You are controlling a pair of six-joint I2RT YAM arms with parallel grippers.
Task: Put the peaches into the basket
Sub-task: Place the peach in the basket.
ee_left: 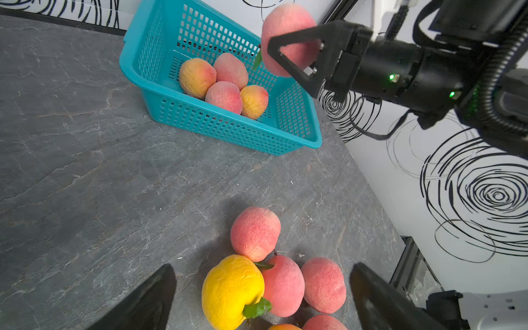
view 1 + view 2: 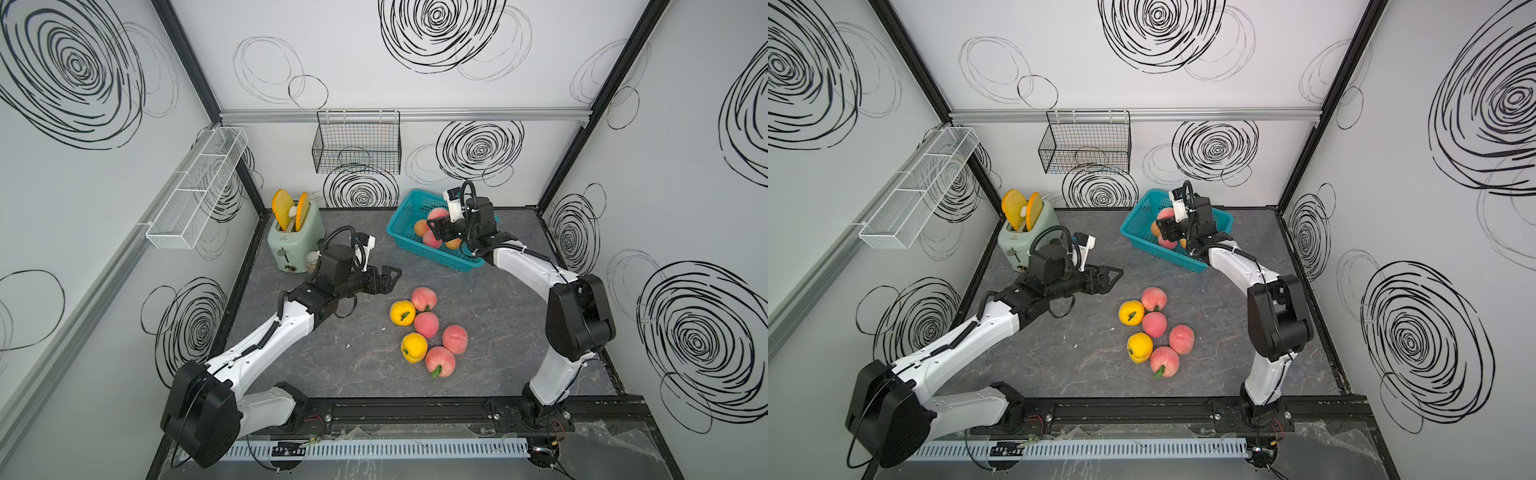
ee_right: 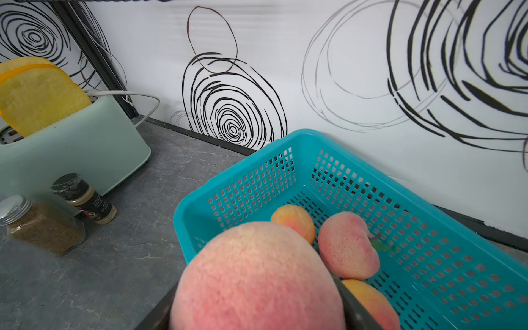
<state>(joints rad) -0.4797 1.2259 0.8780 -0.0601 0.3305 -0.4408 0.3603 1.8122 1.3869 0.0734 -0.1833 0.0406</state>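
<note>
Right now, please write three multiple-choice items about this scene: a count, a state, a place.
1. How many peaches lie on the table? A three; B six; C nine.
2. The left hand is: A open and empty; B shut on a peach; C out of sight.
3. The pink peach in the right hand is: A on the table; B above the basket; C touching the left hand.
Key: 1 B, four pink and two yellow lie there; 2 A, it stands wide with nothing inside; 3 B, it hangs over the basket's peaches.
</note>
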